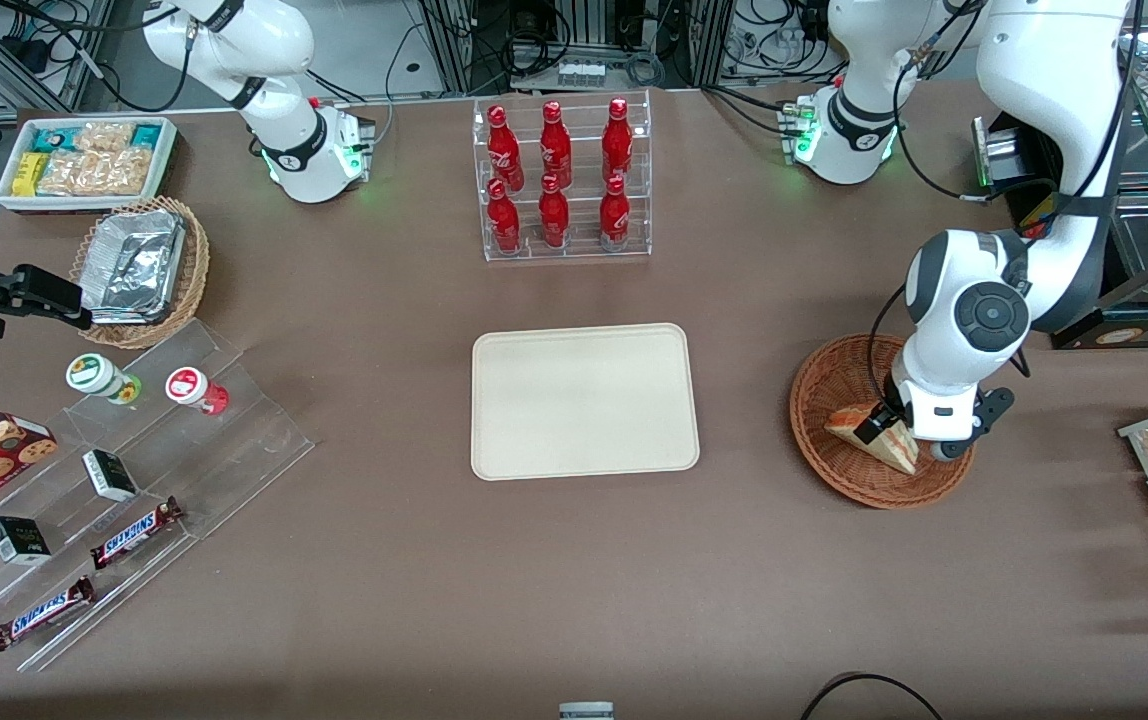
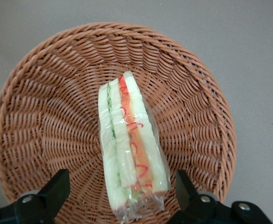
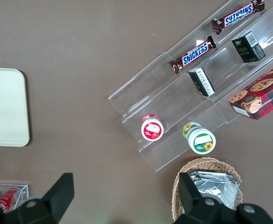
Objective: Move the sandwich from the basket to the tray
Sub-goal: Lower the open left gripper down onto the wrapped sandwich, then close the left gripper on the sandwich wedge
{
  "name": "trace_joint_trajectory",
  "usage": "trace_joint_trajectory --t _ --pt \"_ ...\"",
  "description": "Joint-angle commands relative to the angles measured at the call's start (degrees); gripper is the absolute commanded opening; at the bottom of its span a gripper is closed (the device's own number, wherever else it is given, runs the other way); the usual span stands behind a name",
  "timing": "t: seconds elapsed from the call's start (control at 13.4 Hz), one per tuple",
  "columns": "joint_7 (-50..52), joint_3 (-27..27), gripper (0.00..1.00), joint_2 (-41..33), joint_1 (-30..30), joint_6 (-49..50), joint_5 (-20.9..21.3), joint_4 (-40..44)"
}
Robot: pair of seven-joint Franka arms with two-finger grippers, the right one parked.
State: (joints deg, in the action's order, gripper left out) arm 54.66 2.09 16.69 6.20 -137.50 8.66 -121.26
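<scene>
Here the gripper (image 1: 896, 432) hangs low over the basket (image 1: 819, 400), its fingers (image 2: 57, 186) spread wide apart with the sandwich (image 2: 130, 154) lying between them, not yet pinched. In the wrist view there is a clear gap of wicker showing on either side of the wedge, so the hand is released and holds nothing.

The step in hand looks like the grasp. To do it well, the fingers should drop a little further so the pads meet the two broad bread faces, then close gently (the wrap is thin film and the bread looks soft, so a hard squeeze would likely crush it). Closing across the layers, as the fingers are now lined up to do, seems right; the lift should be straight up to clear the basket's rim before moving toward the tray (image 1: 584, 400), which sits well apart from the gripper, toward the parked arm's end of the table.

The sandwich stands on edge in the basket's hollow, filling layers facing up at the wrist camera. Its long axis runs straight away from the gripper, crosswise to the line joining the two fingers: the thick, blunt end lies right between the fingers, and the narrow tip points away from the hand toward the basket's middle.
</scene>
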Motion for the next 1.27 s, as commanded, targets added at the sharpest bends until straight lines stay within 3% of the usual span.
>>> trace_joint_trajectory --t 0.0,0.07,0.15,0.3,0.37,0.67,0.9,1.2 --pt "1.6 -0.1 1.0 0.4 -0.1 -3.2 1.2 -1.9" --pt "1.6 -0.1 0.95 0.6 -0.2 -3.3 1.1 -1.7" --pt "1.6 -0.1 0.8 0.7 -0.5 -3.3 0.8 -1.5" --pt "1.7 -0.1 0.07 0.9 -0.8 -3.3 0.4 -0.9" --pt "1.8 -0.2 0.0 1.1 -0.9 -3.1 0.3 -0.4" --pt "2.4 0.0 0.0 0.7 -1.1 1.9 0.7 3.6" --pt "1.2 0.5 0.0 -1.3 0.4 17.9 1.4 10.8" --pt "-3.6 1.1 0.0 -3.9 6.9 38.1 0.4 23.8"
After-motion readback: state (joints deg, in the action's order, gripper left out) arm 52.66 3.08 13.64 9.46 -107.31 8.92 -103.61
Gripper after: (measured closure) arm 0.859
